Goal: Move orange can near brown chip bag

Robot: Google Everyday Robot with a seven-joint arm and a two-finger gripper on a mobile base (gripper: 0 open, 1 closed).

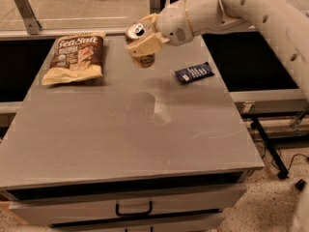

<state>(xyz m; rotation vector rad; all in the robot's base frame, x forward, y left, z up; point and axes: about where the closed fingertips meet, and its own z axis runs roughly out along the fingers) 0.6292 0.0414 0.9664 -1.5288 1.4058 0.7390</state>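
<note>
Far left, near the back edge of the grey surface (120, 144), the bag (73, 58) lies flat. Brown top half with the white "Sea Salt" text facing up, tan strip along its near edge.

Just right of it, with a gap of bare surface between, is the can (137, 31). It's clamped in the claw (145, 45), cream fingers closed on its sides. The can is tilted, so its silver top leans toward the bag and the camera, and the orange bottom pokes out below the fingers. It looks lifted clear of the surface, since there's a dim round shadow (143, 102) sitting closer to the camera, but I can't swear to that from this angle.

Further right, a small dark blue wrapper (194, 73) lies flat, near the right edge.

The white arm (270, 13) comes in from the upper right corner.

A drawer with a dark handle (133, 210) sits under the front of the surface.
</note>
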